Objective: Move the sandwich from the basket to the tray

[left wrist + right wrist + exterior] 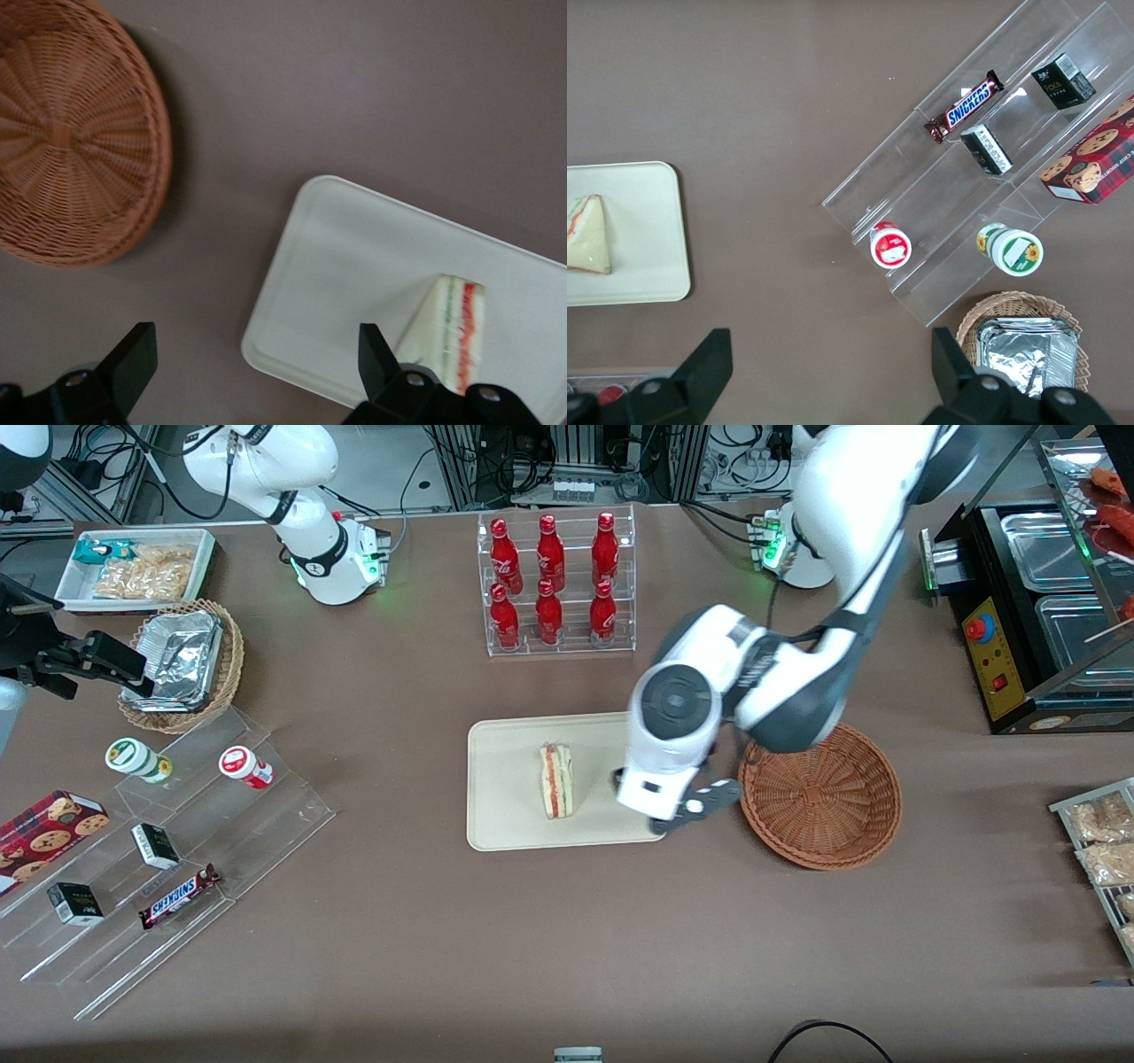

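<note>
At centre of the front view, triangular pale-bread sandwich (556, 781) lies on flat cream rectangular tray (505, 815); end effector (678, 815) hovers between tray and round reddish-brown wicker basket (824, 797). Wrist view: black fingers (133, 359) spread wide, holding nothing, above the brown surface (354, 88).

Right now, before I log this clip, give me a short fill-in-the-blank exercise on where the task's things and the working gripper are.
1. The triangular pale-bread sandwich lies on the cream rectangular ____.
2. The round reddish-brown wicker basket holds ____.
3. The left gripper has its fingers ____ and grips nothing.
4. The gripper hangs above the tray's edge nearest the ____.

Missing words: tray; nothing; open; basket
</note>
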{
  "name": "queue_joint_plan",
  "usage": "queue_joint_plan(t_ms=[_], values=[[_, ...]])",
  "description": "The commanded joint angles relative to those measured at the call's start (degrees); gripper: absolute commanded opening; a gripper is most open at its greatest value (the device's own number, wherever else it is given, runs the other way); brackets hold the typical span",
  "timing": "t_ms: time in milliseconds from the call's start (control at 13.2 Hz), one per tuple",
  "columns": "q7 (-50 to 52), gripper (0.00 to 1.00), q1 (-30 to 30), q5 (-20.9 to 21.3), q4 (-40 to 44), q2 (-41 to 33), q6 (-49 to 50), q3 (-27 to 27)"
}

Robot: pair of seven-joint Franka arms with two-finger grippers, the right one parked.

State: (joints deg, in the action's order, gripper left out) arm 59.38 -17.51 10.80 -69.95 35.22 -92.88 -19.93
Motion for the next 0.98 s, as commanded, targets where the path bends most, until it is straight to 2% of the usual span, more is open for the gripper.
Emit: queue_joint_plan(t_ms=[0,151,528,830,906], values=[[-5.8,1.0,5.6,-0.2,-11.2,-8.7,-0.2,-0.5],[-11.0,1.0,9.7,-0.3,-15.7,-12.3,-0.2,-0.5],[-25.3,1.0,18.2,-5.8,-23.4,-21.5,0.2,-0.6],[-37.2,1.0,22.9,-9.7,-25.6,-28.1,4.6,-0.1],[-40.4,1.0,22.6,-10.0,-25.6,-29.5,5.8,2.3]])
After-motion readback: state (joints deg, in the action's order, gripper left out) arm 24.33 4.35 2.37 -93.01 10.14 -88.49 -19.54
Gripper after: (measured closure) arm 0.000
